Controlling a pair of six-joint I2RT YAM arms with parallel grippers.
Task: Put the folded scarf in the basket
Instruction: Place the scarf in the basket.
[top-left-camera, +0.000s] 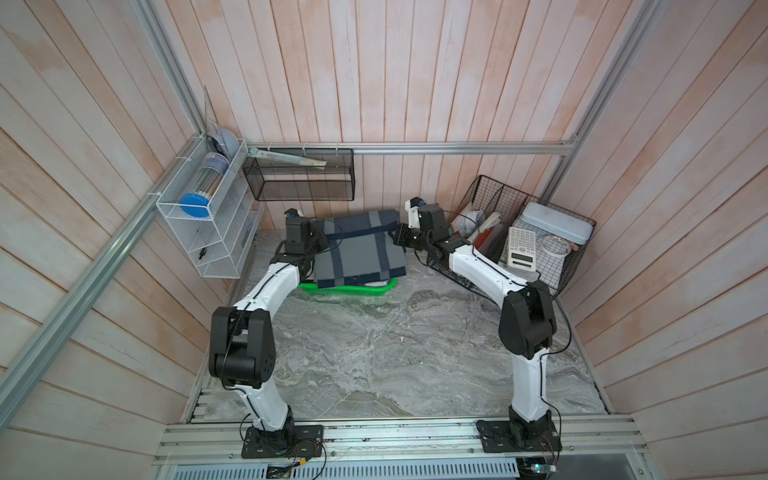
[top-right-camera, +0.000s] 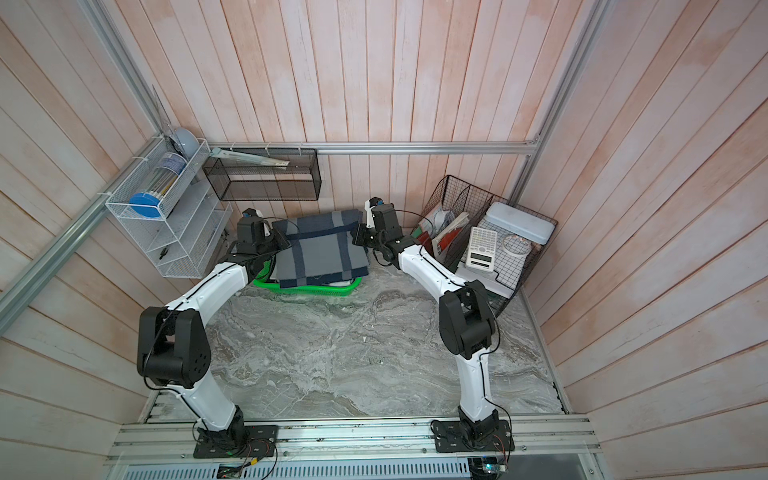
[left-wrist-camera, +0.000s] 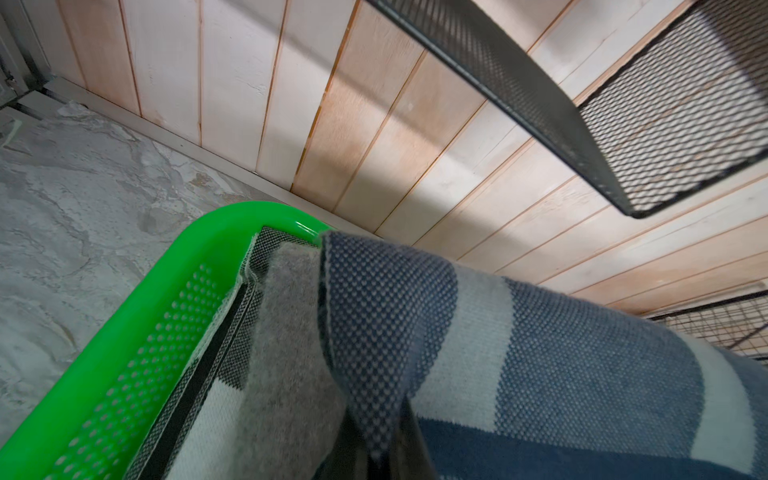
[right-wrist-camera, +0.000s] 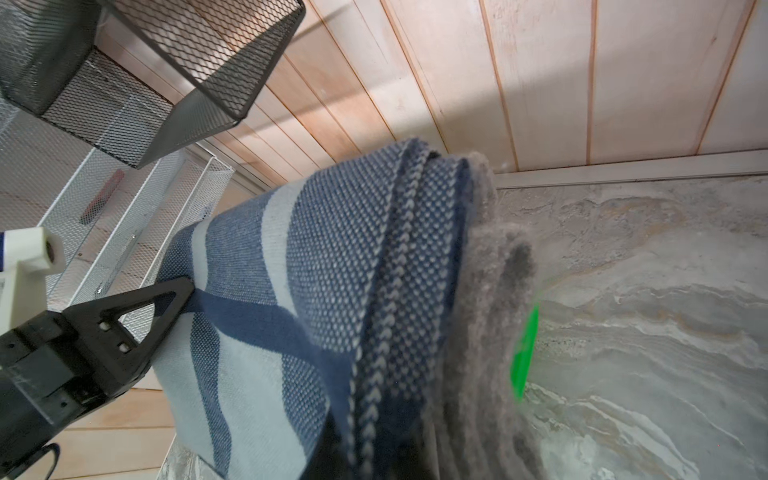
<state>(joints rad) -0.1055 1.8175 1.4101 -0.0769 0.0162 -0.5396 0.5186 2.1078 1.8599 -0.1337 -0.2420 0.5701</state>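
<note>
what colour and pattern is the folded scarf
The scarf is a blue-grey plaid with navy stripes and pale bands; clearest in the right wrist view.

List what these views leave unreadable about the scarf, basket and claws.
- Basket floor: both top views, covered by the scarf; only its near rim shows.
- Left claw tips: left wrist view, buried in the scarf fold at the frame edge.
- Right claw tips: right wrist view, likewise.
- Calculator labels: top views, too small.

The scene is softly, evenly lit. Wall planks (top-left-camera: 374, 75) are bowed by lens distortion in both top views. In the wrist views, a shadow is cast by the mesh bin (left-wrist-camera: 665, 124); the nearest scarf (right-wrist-camera: 332, 270) folds are blurred.
</note>
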